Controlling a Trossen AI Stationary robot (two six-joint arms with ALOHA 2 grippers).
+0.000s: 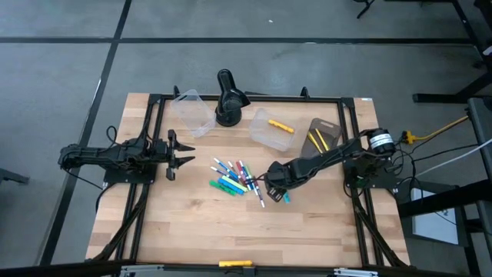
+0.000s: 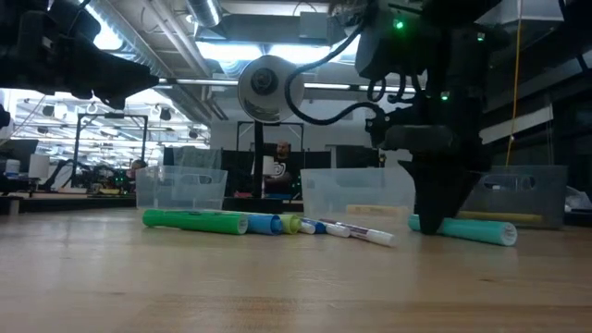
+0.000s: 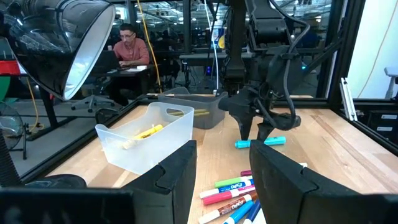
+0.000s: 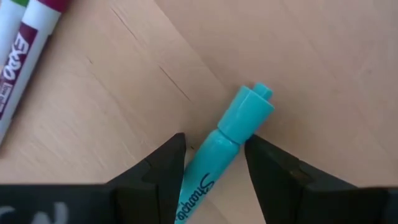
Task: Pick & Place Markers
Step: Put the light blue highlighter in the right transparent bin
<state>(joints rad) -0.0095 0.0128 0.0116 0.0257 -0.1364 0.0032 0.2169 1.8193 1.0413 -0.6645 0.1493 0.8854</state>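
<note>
Several markers [image 1: 233, 178] in mixed colours lie flat in a loose pile at the table's middle. One teal marker [image 4: 239, 127] lies apart on the wood, to the right of the pile, also seen in the low view [image 2: 472, 228]. My right gripper [image 4: 216, 152] points down over it, open, with one finger on either side of the barrel and a small gap on both sides. In the high view my right gripper [image 1: 275, 187] is just right of the pile. My left gripper [image 1: 184, 151] waits open and level at the table's left.
A black desk lamp [image 1: 228, 98] stands at the far middle. A clear tub [image 1: 192, 110] sits to its left. To its right are a clear tub [image 1: 271, 129] holding a yellow marker and a grey tub [image 1: 324, 135] with yellow markers. The near half of the table is bare wood.
</note>
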